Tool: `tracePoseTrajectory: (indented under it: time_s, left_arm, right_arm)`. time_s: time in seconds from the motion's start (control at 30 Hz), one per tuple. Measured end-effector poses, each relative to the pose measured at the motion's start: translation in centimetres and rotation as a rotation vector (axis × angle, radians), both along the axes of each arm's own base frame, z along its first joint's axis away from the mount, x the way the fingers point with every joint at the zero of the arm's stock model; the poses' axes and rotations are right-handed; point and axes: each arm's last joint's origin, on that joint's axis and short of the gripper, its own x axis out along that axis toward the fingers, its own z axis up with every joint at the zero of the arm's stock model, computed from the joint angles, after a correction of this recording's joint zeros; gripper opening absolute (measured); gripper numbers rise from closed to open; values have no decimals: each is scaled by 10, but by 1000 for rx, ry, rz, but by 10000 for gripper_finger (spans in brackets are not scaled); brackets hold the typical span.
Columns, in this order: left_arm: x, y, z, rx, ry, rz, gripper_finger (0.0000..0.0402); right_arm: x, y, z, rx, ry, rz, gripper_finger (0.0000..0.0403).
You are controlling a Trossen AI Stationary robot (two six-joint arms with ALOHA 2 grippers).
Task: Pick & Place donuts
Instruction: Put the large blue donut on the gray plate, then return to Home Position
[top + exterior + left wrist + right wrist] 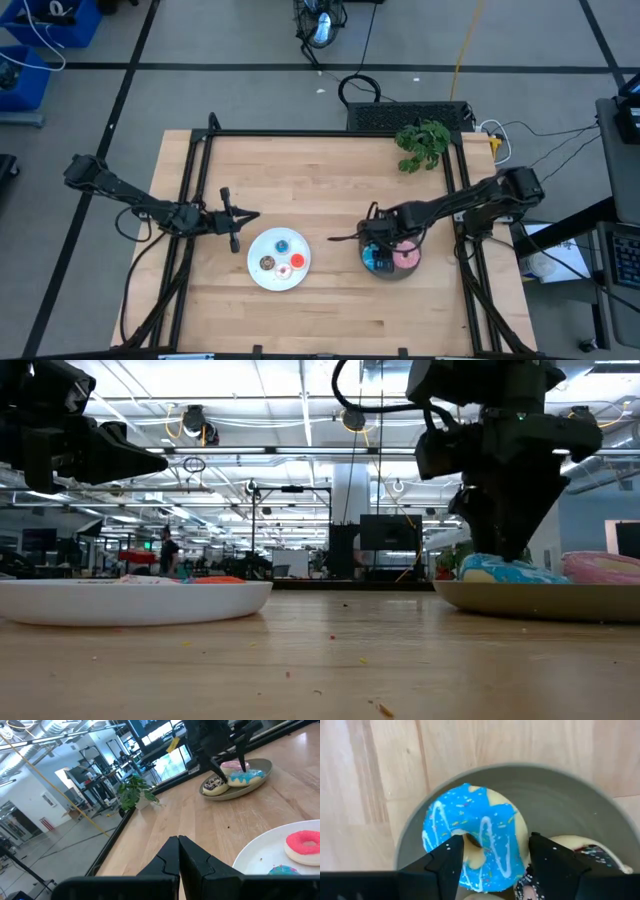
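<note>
Big blue donut (472, 832) sat in the grey plate (392, 272), toward the table's right edge, w/ the pink donut (407, 257) and speckled choc-brown donut (215, 783) packed in beside it. Right gripper (492, 857) was right down over the blue one, fingers (551, 862) spread apart, one at the ring's hole, the other off its side by the choc one; not clamped on it. Tiny donuts were on the white plate (256, 272), a little left of mid-table: blue (283, 245), red (297, 262), brown (267, 264), whitish (284, 270). Left gripper (252, 216) hung just off that plate's left-rear rim, fingers pressed together, holding nothing. Small green plant (423, 144) stood at the table's rear right corner.
</note>
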Motion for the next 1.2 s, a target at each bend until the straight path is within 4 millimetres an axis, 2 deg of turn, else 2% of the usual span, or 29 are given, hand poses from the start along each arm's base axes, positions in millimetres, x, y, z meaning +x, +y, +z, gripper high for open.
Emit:
tracePoseTrajectory:
  time_s: [0.2,0.43,0.6,0.7,0.8,0.93,1.03,1.2]
  left_arm:
    - [0,0,0,2,1,0,6]
    - [0,0,0,59,13,-3,6]
    - [0,0,0,57,12,-11,6]
    - [1,-3,4,15,-30,-116,6]
    - [1,-5,10,-16,-100,-161,6]
    - [1,-6,10,-80,-108,-198,6]
    - [1,-8,10,-51,-96,-265,5]
    - [1,-7,21,-93,-180,-232,5]
  right_arm:
    - [-6,-2,23,-5,-61,-15,211]
    - [-24,-8,79,-76,-171,-74,195]
    - [-49,-5,118,-123,-358,-127,164]
    - [-70,8,129,-149,-469,-93,128]
    - [-91,21,129,-159,-595,-54,79]
    - [-111,31,117,-167,-762,-10,11]
    - [-122,32,100,-188,-857,-17,13]
    - [-140,31,65,-169,-964,-20,7]
